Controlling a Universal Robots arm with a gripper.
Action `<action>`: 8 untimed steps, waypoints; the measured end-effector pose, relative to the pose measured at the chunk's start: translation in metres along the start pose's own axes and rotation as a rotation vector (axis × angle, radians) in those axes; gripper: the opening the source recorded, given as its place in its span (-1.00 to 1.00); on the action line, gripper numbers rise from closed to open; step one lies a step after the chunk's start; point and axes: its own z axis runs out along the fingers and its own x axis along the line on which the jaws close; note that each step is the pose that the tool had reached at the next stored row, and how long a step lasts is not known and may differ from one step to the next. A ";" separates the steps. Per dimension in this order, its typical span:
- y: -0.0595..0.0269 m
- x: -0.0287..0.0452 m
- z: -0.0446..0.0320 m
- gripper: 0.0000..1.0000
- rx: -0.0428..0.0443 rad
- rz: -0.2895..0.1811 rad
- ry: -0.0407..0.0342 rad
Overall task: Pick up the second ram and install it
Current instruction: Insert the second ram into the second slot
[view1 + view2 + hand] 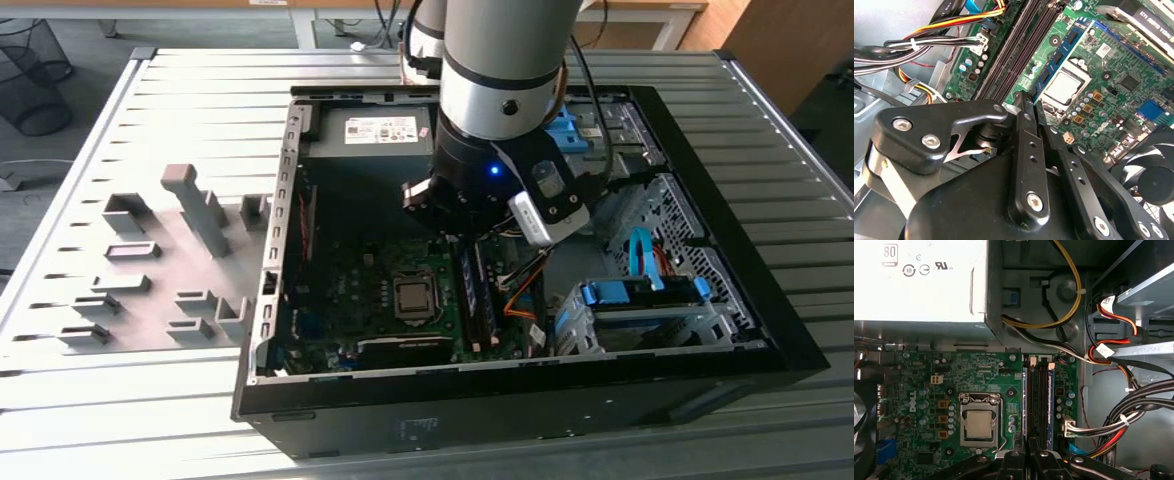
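Ribbed metal tabletop (134, 400) fills the nearest ground in the exterior view, carrying an open black computer case (534, 400) lying on its side. Taking the far edge of that view as twelve o'clock, grey fixture blocks (200, 210) stand on the table at nine o'clock of the case, well apart from the work.

Inside the case lies the green motherboard (360, 290), with the processor (415, 296) near its middle. Just beside the processor, at its three o'clock, run the memory slots. In the second wrist view the second ram (1069, 47), blue-green with black chips and a white label, stands on edge in the slot closest to the processor.

The gripper (1032, 101) sits over the stick, fingers pressed close together with barely a slit between them. Whether they pinch the board or merely bear on its top edge I cannot tell.

Seating it well looks like a matter of pushing straight down the slot's line and keeping the stick upright. A tilted press could jam one end. The bundled cables (929, 30) lie near and want avoiding.

Farther off, at twelve o'clock, is the power supply (367, 130).
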 end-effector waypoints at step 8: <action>-0.0003 0.0001 0.0006 -0.73 -0.0003 0.000 -0.0001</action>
